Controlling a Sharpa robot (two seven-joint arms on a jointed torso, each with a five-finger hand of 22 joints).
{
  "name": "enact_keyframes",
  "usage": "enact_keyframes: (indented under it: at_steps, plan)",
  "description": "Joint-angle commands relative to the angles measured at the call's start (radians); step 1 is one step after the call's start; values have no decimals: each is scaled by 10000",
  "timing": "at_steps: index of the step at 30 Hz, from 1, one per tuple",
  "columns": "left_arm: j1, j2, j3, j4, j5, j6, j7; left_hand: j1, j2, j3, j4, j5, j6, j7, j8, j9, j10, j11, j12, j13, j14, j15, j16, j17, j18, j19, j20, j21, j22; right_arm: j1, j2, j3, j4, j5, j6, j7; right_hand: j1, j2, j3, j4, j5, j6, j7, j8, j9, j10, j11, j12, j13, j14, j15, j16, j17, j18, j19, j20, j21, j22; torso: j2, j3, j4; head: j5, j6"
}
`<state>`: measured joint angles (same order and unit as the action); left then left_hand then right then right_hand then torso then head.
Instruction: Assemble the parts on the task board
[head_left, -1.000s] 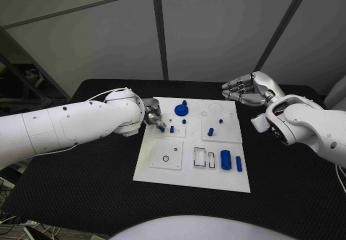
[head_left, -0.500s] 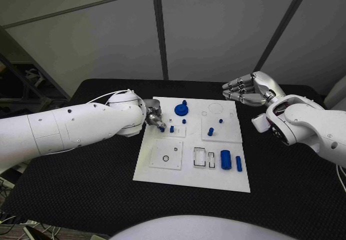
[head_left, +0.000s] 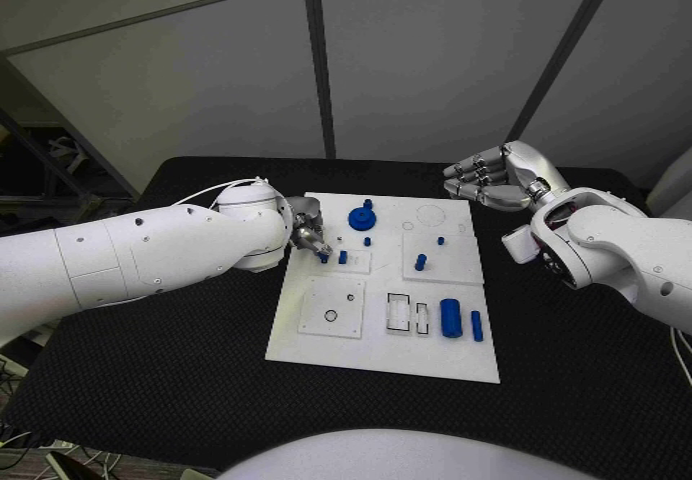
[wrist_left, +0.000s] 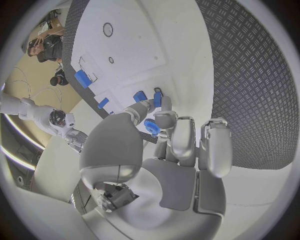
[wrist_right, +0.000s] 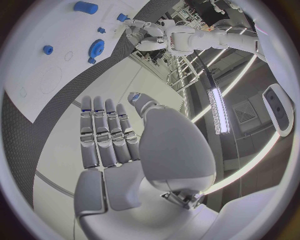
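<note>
Task board (head_left: 378, 345): white flat plate, centred on the black table (head_left: 173, 360), carrying small blue parts in recesses and on raised sub-plates. Left hand (head_left: 307, 236): positioned over the board's left edge, toward the far-left corner; fingertips drawn together, pinching a small blue peg (wrist_left: 152, 127) between thumb and finger, as the left wrist view shows, just beside a second short blue peg (head_left: 343, 258) standing upright on the small square sub-plate. Right hand (head_left: 488, 178): raised off the board beyond its far-right corner, fingers loosely curled and side by side, holding nothing. Other parts: blue gear-like piece (head_left: 364, 219) near the far edge; a short peg (head_left: 421, 264) upright near the board's middle; a thick cylinder (head_left: 451, 318) and a slim bar (head_left: 477, 327) lying side by side near the right edge; open rectangular slots (head_left: 402, 314) just left of them. Handling, by judgement: parts appear rigid moulded plastic, light, smooth-skinned and so apt to slip or twist in metal fingertips; not fragile. Pegs best taken across the shank, high enough to leave the lower end free for its hole; cylinder and bar across their width at mid-length. Light pinch and square alignment advised, since a tilted peg is likely to jam.
</note>
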<state>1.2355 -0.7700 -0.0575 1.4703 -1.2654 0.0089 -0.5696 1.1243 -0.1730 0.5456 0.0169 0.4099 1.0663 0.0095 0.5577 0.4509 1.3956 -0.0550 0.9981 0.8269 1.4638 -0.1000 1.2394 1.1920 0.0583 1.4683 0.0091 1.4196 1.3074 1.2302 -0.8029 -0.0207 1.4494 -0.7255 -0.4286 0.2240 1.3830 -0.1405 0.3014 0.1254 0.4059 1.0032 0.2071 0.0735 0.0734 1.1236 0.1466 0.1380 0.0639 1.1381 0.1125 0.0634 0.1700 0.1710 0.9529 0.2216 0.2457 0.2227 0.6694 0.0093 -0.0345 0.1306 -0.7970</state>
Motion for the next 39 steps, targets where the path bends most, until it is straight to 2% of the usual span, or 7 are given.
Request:
enact_keyframes:
  at_steps: [1,29,39]
  plan:
    - [-14,11,-11,-3,-124,282,46,269,207,761,-677,31,-17,50,32,9,23,-30,33,-2,278,-67,58,13,-208,521,-49,29,1375,18,0,8,9,22,72,87,-117,11,-52,10,57,-3,47,-61,-5,-27,33,-30,-11,-20,14,8,-10,107,51,3,-59,-12,-4,0,6,1,-1]
    - [-14,64,-9,-43,-105,662,74,264,176,770,-687,25,-15,48,37,9,59,-31,95,77,277,-66,52,6,-209,523,-49,32,1379,18,22,8,-16,22,98,92,-127,14,-59,15,58,-1,47,-57,-4,-25,33,-26,-10,-16,14,11,-18,108,62,4,-75,-25,3,4,-1,21,-52]
    - [-13,236,-9,-299,197,850,-16,-23,303,686,-416,-23,38,34,75,9,131,-21,174,185,278,-47,48,0,-174,473,-34,-113,1273,19,5,8,13,22,92,91,-127,14,-59,15,58,-1,47,-57,-4,-25,33,-26,-10,-16,14,11,-18,108,62,4,-75,-25,0,4,3,1,-76]
